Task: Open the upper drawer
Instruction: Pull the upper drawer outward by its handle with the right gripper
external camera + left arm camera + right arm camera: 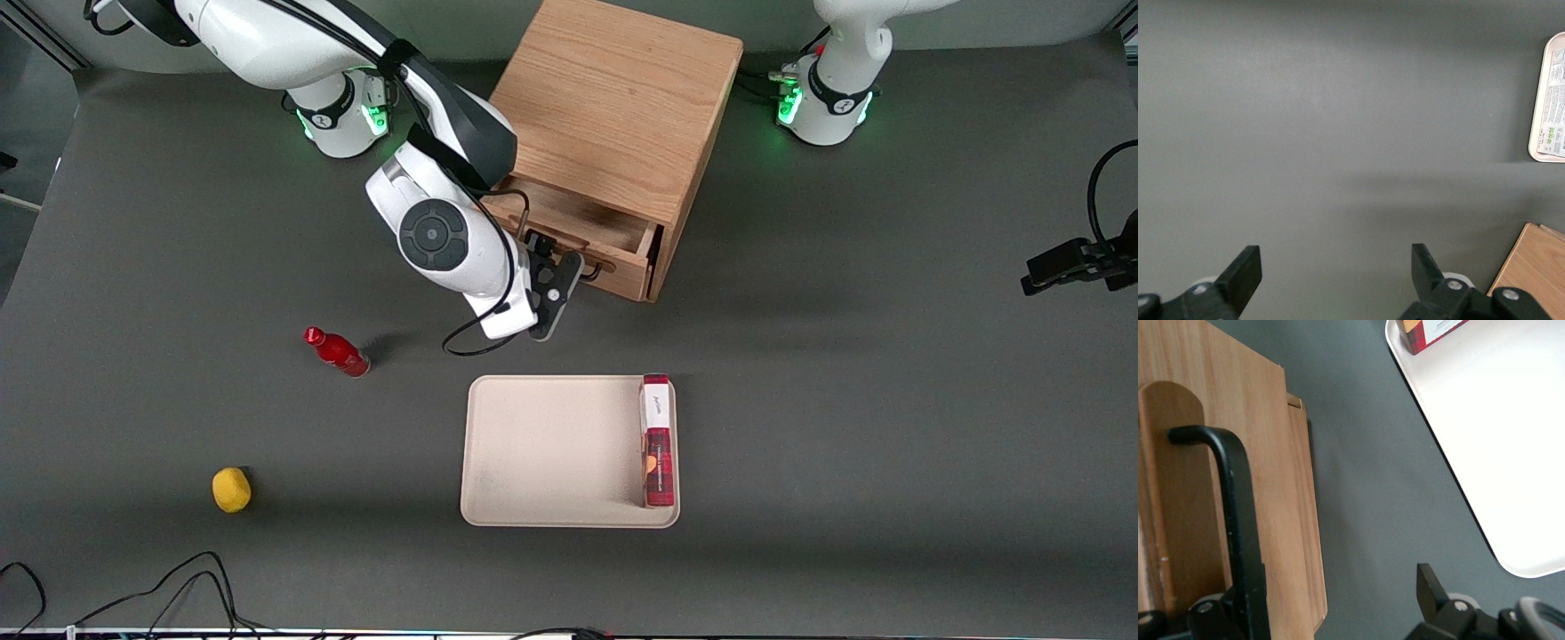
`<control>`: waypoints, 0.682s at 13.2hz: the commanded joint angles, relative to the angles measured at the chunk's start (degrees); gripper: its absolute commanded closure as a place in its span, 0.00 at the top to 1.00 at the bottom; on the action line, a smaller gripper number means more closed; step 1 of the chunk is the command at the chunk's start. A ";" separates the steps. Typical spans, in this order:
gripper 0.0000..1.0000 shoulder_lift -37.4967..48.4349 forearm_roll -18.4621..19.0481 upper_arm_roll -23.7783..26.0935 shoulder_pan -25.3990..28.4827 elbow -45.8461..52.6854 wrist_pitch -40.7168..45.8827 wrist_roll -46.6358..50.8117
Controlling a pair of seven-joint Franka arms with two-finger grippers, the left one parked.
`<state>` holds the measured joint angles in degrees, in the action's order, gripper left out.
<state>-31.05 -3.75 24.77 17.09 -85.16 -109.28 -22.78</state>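
Front view: we log the light oak upper drawer [582, 233] of the small wooden cabinet [618, 107] standing partly pulled out toward the camera, its shallow wooden inside exposed beneath the cabinet top. The cabinet sits on the dark grey table [889, 400], between the two arm bases. The right arm's black claw [556, 289] is at the drawer front, right at the black wire handle [594, 269].

Right wrist view: we see the black wire handle [1238, 520] running up along the oak drawer face [1271, 453], with one finger [1211, 617] of the claw against the handle's near end and the other finger [1431, 590] standing well apart over bare table. We record the claw as spread wide, not clamped on the handle. Whether the near finger actually touches the bar we cannot tell.

Other items on the table, front view: a cream rectangular plastic tray [551, 453] lies nearer the camera than the cabinet. A red and white carton [657, 440] stands in it along the tray edge toward the parked arm's end. A small red bottle with a red cap [338, 352] lies on its side toward the working arm's end, near the claw but apart from it. A yellow lemon-like round object [231, 490] rests nearer the camera than the bottle, well apart from the tray.
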 commanded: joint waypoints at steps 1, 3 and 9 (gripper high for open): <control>1.00 -1.12 2.43 0.10 0.14 2.10 -0.06 -0.07; 1.00 -1.21 3.13 -0.59 0.31 2.45 -0.06 0.02; 1.00 -1.21 3.58 -1.57 0.05 3.07 -0.06 0.02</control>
<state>-31.18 -1.12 23.20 17.05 -83.86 -109.30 -22.78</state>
